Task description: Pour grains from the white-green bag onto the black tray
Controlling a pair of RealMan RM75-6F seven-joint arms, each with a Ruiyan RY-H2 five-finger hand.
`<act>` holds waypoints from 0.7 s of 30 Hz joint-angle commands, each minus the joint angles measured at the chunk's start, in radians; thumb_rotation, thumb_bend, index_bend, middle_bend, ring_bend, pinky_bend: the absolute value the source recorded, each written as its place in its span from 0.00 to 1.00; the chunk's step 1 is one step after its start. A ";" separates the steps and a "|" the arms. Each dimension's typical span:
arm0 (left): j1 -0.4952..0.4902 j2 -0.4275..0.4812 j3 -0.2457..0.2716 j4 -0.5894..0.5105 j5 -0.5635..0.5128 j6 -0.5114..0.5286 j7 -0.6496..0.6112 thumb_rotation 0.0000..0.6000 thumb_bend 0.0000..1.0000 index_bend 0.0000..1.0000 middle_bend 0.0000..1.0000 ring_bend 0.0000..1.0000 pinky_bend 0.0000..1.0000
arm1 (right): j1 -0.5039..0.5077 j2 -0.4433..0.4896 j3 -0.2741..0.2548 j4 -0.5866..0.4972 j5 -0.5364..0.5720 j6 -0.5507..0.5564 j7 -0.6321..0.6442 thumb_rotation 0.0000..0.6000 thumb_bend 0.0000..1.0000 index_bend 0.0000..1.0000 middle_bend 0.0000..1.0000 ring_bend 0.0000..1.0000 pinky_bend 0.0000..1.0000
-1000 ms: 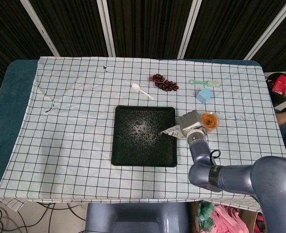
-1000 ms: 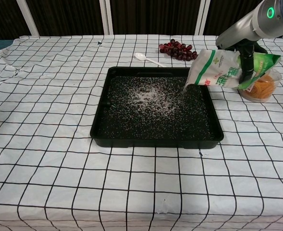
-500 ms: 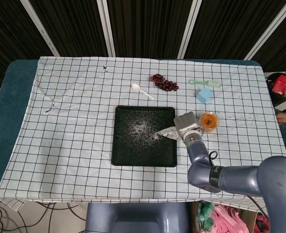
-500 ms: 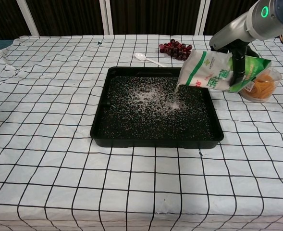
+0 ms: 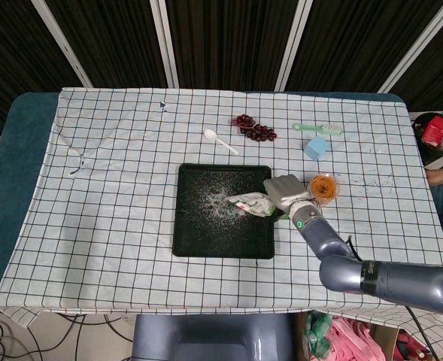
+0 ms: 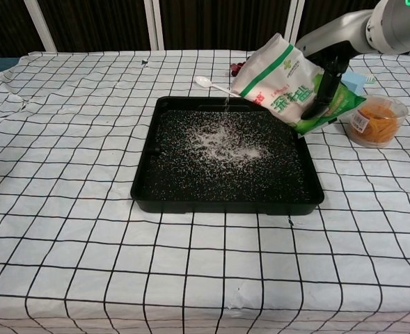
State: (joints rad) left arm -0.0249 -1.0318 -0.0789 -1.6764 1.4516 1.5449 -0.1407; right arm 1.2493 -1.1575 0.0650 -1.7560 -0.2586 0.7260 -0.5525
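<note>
Black tray [image 6: 298, 197]: centre of cloth, catching a white grain patch mid-floor. White-green bag [image 6: 282, 85]: held above tray's right-rear part, mouth tipped toward tray centre so grains land inside. Right hand [image 6: 325, 89] grasps bag's lower end; finger placement unclear. Left hand's fingertips show at the left edge.

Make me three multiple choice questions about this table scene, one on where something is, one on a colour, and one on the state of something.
1. Where is the white spoon?
A. beyond the black tray's far edge
B. inside the tray
C. in the cup

2. What colour is the small cube?
A. red
B. light blue
C. yellow

3. What is the white-green bag doing?
A. lying flat
B. standing sealed
C. held tilted over the tray

Answers: 1 A, it lies on the cloth past the tray. 2 B, it shows light blue. 3 C, the right robot hand grips it, grains falling.
</note>
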 commanded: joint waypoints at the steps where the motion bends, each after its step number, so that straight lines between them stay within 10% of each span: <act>1: 0.000 0.000 0.000 0.001 0.000 0.000 0.000 1.00 0.61 0.23 0.05 0.00 0.00 | -0.122 -0.023 0.061 0.039 -0.200 0.002 0.152 1.00 0.47 0.53 0.45 0.56 0.63; 21: 0.001 -0.001 -0.001 0.003 -0.001 0.001 0.002 1.00 0.61 0.23 0.05 0.00 0.00 | -0.414 -0.122 0.217 0.142 -0.651 0.052 0.716 1.00 0.46 0.53 0.43 0.54 0.63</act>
State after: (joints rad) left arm -0.0240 -1.0331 -0.0800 -1.6735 1.4501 1.5459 -0.1385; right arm 0.8744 -1.2576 0.2644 -1.6359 -0.8580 0.7495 0.1144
